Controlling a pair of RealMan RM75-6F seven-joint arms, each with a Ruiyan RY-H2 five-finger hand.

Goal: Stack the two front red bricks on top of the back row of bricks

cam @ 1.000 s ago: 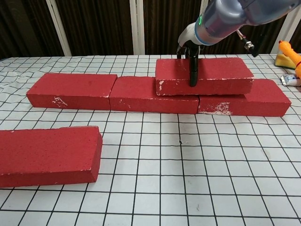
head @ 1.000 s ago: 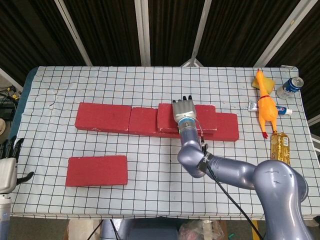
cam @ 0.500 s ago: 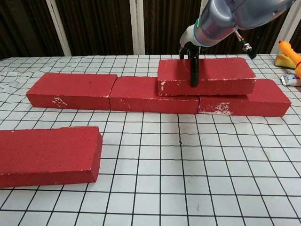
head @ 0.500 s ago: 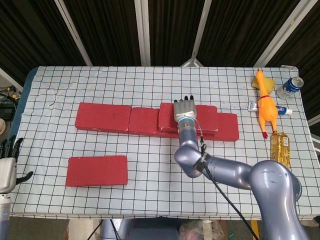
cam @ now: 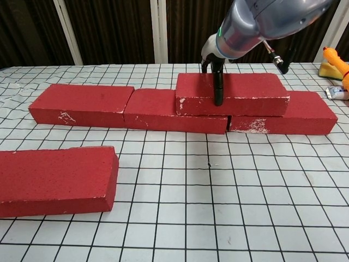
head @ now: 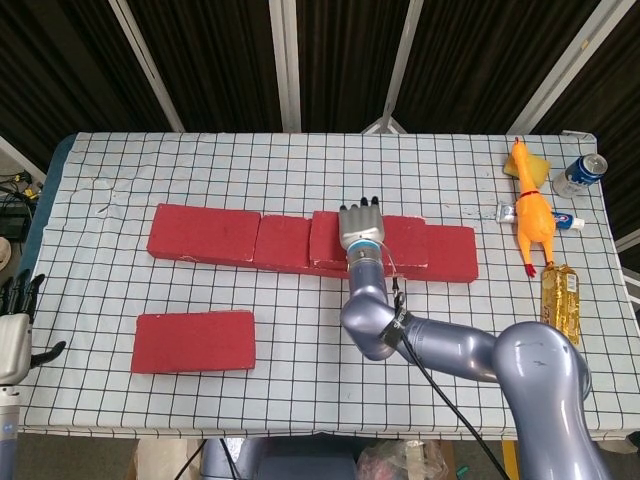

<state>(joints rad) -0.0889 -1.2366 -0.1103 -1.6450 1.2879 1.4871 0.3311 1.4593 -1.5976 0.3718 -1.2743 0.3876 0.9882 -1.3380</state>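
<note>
Three red bricks form the back row: left (head: 205, 233), middle (head: 283, 243) and right (head: 452, 254). A fourth red brick (cam: 248, 93) lies on top of them, spanning the middle and right bricks. My right hand (head: 360, 228) grips this top brick, with the thumb (cam: 218, 90) down its front face and the other fingers over the back. Another red brick (head: 193, 341) lies flat at the front left, also low on the left in the chest view (cam: 54, 180). My left hand (head: 15, 325) hangs off the table's front left corner, fingers apart, holding nothing.
A yellow rubber chicken (head: 530, 215), a drinks can (head: 582, 173), a toothpaste tube (head: 566, 220) and an amber bottle (head: 562, 295) lie along the right edge. A checked cloth (head: 300, 400) covers the table.
My right hand has slid the top brick a little to the left along the back row. The front brick and left hand have stayed put.
</note>
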